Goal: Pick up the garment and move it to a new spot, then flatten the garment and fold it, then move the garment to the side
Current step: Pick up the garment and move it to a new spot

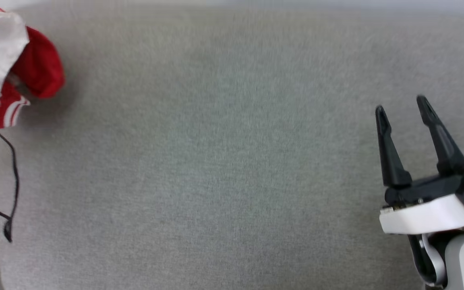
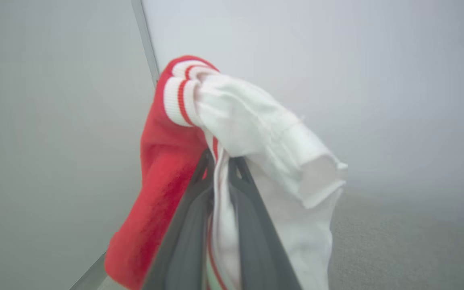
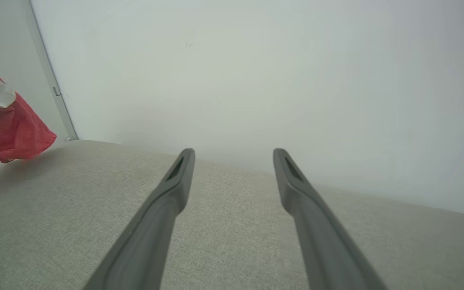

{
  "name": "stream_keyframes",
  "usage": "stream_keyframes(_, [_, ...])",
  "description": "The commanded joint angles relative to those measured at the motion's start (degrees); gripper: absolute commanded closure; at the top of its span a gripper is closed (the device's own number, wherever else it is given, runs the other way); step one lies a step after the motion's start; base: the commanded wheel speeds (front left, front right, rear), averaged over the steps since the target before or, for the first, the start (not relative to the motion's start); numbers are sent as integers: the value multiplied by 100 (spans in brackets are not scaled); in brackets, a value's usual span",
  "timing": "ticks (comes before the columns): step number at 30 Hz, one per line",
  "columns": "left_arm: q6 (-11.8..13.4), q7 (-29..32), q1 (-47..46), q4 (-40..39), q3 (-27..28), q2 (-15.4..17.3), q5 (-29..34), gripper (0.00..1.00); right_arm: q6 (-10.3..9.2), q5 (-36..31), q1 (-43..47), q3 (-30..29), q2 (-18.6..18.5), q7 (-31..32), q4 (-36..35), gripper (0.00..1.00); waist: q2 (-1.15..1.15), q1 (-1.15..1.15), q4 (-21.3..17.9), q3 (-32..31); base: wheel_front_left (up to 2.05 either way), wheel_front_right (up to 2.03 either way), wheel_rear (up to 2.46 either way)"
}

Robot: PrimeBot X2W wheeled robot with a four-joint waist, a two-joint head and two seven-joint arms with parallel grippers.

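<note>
The garment (image 1: 34, 68), red with a white sleeve and red-and-white striped trim, hangs bunched at the upper left of the head view, lifted off the grey surface. In the left wrist view my left gripper (image 2: 220, 161) is shut on the garment (image 2: 256, 133), white fabric pinched between the two dark fingers and red cloth draping down the left side. Its print is hidden in the folds. My right gripper (image 1: 403, 106) hovers open at the right of the head view, nothing between its fingers (image 3: 175, 181). The right wrist view catches the garment (image 3: 6, 133) at its far left.
A grey fabric surface (image 1: 216, 161) spreads across the whole head view. A pale wall (image 3: 256, 72) rises behind it, with a thin vertical metal strip (image 3: 50, 80) at its left. A loose black cable (image 1: 12, 181) hangs by my left forearm.
</note>
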Motion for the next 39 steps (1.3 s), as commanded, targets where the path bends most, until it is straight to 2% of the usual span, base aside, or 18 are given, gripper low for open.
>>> stream_keyframes(1, [-38,-203,158,-47,-43,-86,12,100,-4,-27,164,-53,61,13,12,0,0,0,-69,-532,0,0,0])
stream_keyframes(6, [-114,-703,512,-291,-171,-447,-60,100,-4,-45,526,-172,156,86,29,0,0,0,-286,-993,0,0,0])
stream_keyframes(12, [-223,-917,1063,-932,-588,-927,4,100,-4,-76,785,-198,211,174,-47,0,0,0,-732,-1238,0,0,0])
stream_keyframes(17, [-332,-853,1472,-1569,-1147,-1471,-1,100,-4,-64,878,-166,222,210,-81,0,0,0,-1146,-1281,0,0,0])
stream_keyframes(23, [-542,-681,1832,-2182,-1855,-1947,-92,100,-4,46,866,-182,225,199,-111,0,0,0,-1510,-1066,0,0,0])
stream_keyframes(28, [-633,-451,2169,-2187,-2601,-2114,-118,100,-4,222,777,-167,226,125,-30,0,0,0,-1626,-666,0,0,0])
stream_keyframes(34, [-501,-241,2665,-1696,-3167,-2182,-225,100,-4,316,603,-77,226,-30,200,0,0,0,-1627,-264,0,0,0])
stream_keyframes(35, [-470,-243,2709,-1612,-3219,-2185,-188,96,-4,322,580,-74,226,-54,240,0,0,0,-1609,-232,0,0,0])
stream_keyframes(37, [-480,-260,2795,-1485,-3300,-2190,-213,18,-4,322,515,-60,226,-92,307,0,0,0,-1565,-185,0,0,0])
stream_keyframes(38, [-485,-299,2801,-1451,-3337,-2192,-193,0,-4,307,493,-56,225,-112,336,0,0,0,-1536,-187,0,0,0])
stream_keyframes(39, [-521,-325,2820,-1420,-3396,-2195,-203,0,-4,289,492,-70,226,-117,357,0,0,0,-1494,-196,0,0,0])
